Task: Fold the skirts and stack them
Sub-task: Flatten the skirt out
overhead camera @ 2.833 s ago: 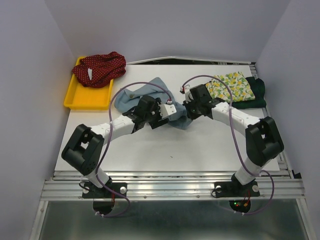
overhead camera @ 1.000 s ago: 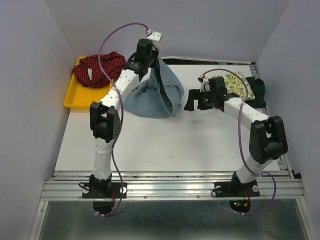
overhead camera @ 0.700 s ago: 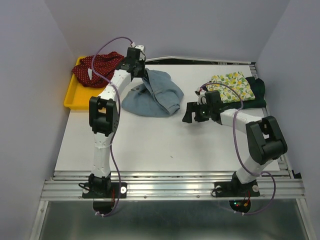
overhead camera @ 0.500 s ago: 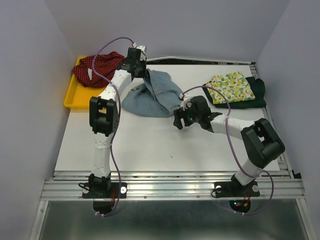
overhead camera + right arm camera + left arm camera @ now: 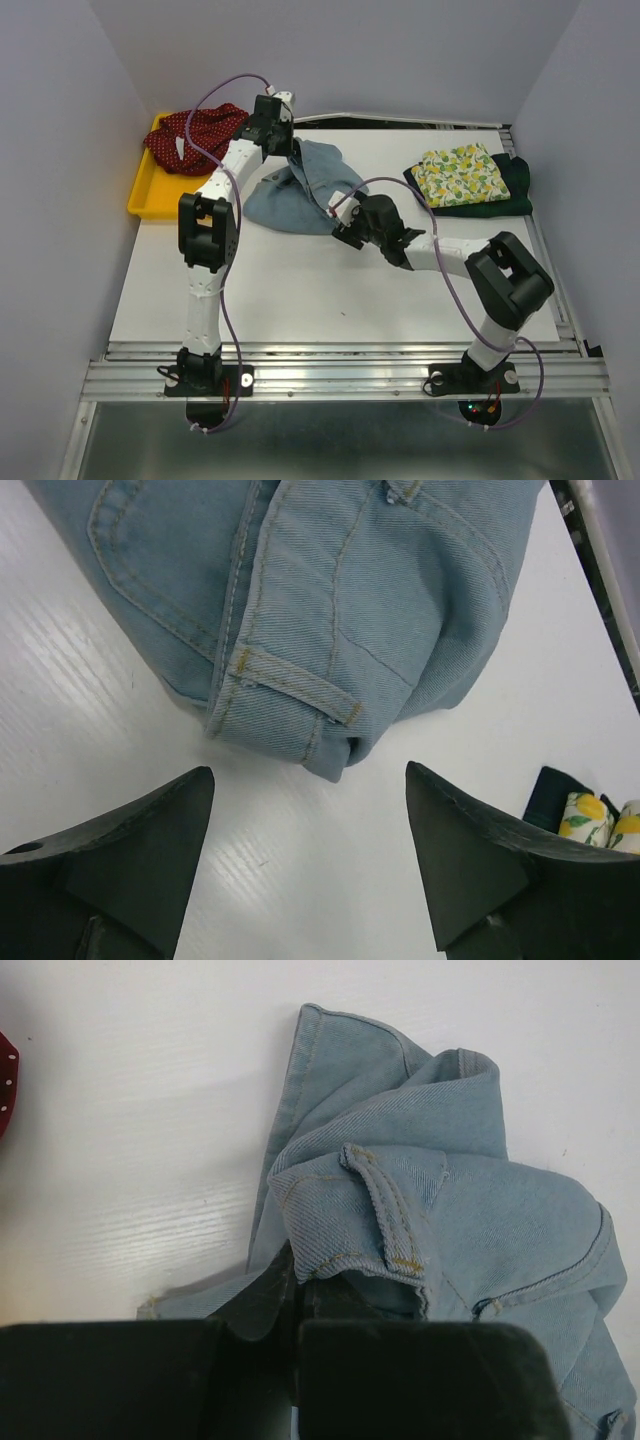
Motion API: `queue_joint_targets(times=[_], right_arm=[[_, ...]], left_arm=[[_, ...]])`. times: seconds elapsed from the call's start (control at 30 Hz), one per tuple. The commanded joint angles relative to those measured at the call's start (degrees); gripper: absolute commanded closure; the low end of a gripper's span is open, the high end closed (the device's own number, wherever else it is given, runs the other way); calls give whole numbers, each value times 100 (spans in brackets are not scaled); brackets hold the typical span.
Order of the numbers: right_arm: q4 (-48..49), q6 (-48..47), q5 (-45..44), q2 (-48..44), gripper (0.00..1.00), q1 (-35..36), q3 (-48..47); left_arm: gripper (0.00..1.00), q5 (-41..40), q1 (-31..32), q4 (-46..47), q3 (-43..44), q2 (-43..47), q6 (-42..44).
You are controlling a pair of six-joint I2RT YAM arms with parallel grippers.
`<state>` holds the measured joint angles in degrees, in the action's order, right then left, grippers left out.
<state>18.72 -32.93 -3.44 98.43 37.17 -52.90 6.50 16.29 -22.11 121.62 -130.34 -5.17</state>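
We have the top camera high behind the arm bases (image 5: pixel 205 375), looking down on the whole white table (image 5: pixel 300 290). Both wrist cameras look down close up; all three views share the crumpled light-blue denim skirt (image 5: pixel 305 195).

Open tabletop (image 5: pixel 300 290) is left along the near side, before the denim skirt (image 5: pixel 290 205). The far-left corner is blocked by the yellow tray (image 5: pixel 168 192), the far-right by the lemon-print skirt (image 5: pixel 458 172) laid on the dark green skirt (image 5: pixel 515 190).
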Motion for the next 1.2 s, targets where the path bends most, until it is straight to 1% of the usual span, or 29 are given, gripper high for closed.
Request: queue_joint_targets(times=[0.0, 0.1, 0.13, 0.2, 0.23, 0.33, 0.37, 0.4, 0.43, 0.47, 0.53, 0.57, 0.6, 0.63, 0.7, 0.73, 0.8, 0.83, 0.87, 0.9, 0.93, 0.97, 1.0, 1.03, 1.07, 1.1, 1.13, 1.17], right_arm=[[352, -1233, 159, 298, 18, 19, -299], [360, -1470, 291, 501, 19, 19, -369], [369, -1497, 457, 597, 23, 19, -457], [387, -1497, 485, 694, 29, 19, -597], [439, -1480, 485, 738, 38, 19, -668], [431, -1401, 458, 835, 53, 19, -993], [422, -1409, 459, 835, 63, 19, -1046], [387, -1409, 441, 818, 70, 19, -1186], [134, -1375, 450, 792, 90, 19, -1283], [-7, -1305, 450, 765, 92, 19, -1379], [-480, -1313, 537, 616, 92, 19, -1607], [-640, -1304, 703, 564, 93, 19, -1670], [-859, -1304, 809, 519, 96, 19, -1740], [-1279, -1295, 932, 441, 98, -34, -1819], [-1598, -1199, 1178, 352, 99, -34, -1952], [-1782, -1120, 1258, 291, 99, -34, -1969], [-1854, -725, 1337, 115, 99, -227, -2118], [-2089, -541, 1355, -7, 99, -323, -2197], [-2161, -348, 1398, -69, 99, -446, -2294], [-2240, 98, 1547, -139, 99, -760, -2547], [-2328, 337, 1609, -201, 99, -946, -2680], [-2468, 766, 1671, -358, 99, -1140, -2820], [-2548, 970, 1845, -447, 99, -1524, -3031], [-2636, 1303, 1952, -665, 99, -1720, -3094], [-2645, 1306, 2048, -667, 99, -1887, -3129], [-2637, 1585, 2241, -789, 99, -2045, -3138], [-2645, 1701, 2338, -1069, 99, -2290, -3121], [-2645, 1902, 2505, -1341, 99, -2380, -3086]], left_arm=[[100, 184, -21, 75, 177, 158, 165], [100, 211, -30, 49, 300, 158, 288], [100, 202, -30, 49, 309, 185, 314], [100, 202, -30, 66, 274, 220, 394], [100, 194, -39, 58, 257, 246, 420], [100, 167, -47, 40, 187, 299, 482], [100, 158, -56, 31, 160, 343, 482], [100, 158, -65, 40, 90, 360, 482], [100, 158, -65, 40, 55, 413, 482], [100, 158, -74, 40, 20, 439, 482], [100, 158, -74, 40, -77, 510, 648], [100, 167, -74, 40, -95, 519, 666], [100, 167, -74, 31, -86, 527, 666], [100, 158, -74, 14, -77, 554, 675], [100, 158, -74, -4, -86, 589, 710], [100, 141, -74, -4, -77, 606, 728], [100, 114, -91, 5, -95, 747, 825], [100, 80, -100, 31, -173, 913, 929], [100, 53, -126, 66, -218, 1010, 991], [100, 27, -196, 127, -270, 1115, 1044], [100, -17, -240, 128, -297, 1212, 1175], [100, -35, -302, 58, -262, 1378, 1228], [100, -44, -433, -29, -184, 1450, 1281], [100, 17, -512, -204, 0, 1581, 1386], [100, 79, -592, -206, 71, 1652, 1457], [100, 140, -662, -354, 124, 1731, 1553], [100, 332, -767, -425, 142, 1923, 1850], [100, 726, -803, -617, 116, 2029, 2062]])
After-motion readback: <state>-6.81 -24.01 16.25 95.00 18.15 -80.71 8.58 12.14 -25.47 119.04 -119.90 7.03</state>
